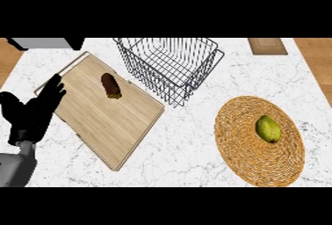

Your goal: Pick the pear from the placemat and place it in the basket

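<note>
The pear [268, 128] sits untouched near the middle of the woven placemat [250, 158], at your right on the desk [194, 145], well apart from the wire basket [170, 66] up top. Your left hand [35, 110] rests at the left edge, fingers straight and empty; the right hand isn't showing at all. Bring the right one in from below, come down over the pear, curl round its middle, lift it clear of the basket's rim before crossing. Ignore the brown item [111, 85] on the cutting board [107, 118].
</note>
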Available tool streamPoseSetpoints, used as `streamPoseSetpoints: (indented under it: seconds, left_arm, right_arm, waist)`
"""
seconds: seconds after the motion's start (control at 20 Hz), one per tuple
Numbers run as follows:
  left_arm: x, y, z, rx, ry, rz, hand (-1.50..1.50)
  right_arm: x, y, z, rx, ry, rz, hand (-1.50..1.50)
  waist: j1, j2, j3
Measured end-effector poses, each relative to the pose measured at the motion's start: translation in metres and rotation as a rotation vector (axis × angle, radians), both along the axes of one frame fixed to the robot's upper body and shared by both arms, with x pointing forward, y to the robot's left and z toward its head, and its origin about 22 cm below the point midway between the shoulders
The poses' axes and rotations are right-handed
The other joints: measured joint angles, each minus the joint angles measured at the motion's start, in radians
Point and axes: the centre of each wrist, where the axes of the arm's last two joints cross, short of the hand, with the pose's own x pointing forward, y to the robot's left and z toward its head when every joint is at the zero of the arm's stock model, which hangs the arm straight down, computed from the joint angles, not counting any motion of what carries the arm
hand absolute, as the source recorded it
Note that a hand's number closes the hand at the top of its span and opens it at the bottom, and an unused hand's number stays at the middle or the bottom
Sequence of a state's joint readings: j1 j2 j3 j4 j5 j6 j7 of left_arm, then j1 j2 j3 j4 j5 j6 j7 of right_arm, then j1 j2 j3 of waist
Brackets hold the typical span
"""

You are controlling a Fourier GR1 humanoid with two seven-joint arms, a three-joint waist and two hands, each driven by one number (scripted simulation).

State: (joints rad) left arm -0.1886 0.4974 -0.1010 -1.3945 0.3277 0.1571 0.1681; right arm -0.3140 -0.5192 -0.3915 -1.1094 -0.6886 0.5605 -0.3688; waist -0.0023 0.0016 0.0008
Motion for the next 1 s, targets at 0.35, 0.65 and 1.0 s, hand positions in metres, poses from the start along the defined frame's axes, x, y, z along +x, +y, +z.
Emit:
streamPoseSetpoints:
  seconds: [0.35, 0.65, 1.0]
  left_arm:
    - [0.003, -0.004, -0.002, -0.012, -0.006, -0.013, 0.0]
    - [0.007, -0.012, -0.005, -0.016, -0.004, -0.04, 0.0]
    - [0.011, -0.013, -0.005, -0.014, -0.011, -0.036, 0.0]
  right_arm:
    - [-0.028, -0.078, 0.065, -0.423, 0.28, -0.085, -1.5]
    - [-0.038, -0.119, 0.09, -0.595, 0.466, -0.098, -1.5]
    - [-0.05, -0.134, 0.079, -0.691, 0.599, 0.017, -1.5]
  waist:
    - [0.01, 0.008, -0.001]
    - [0.033, 0.013, 0.002]
    - [0.035, 0.013, 0.005]
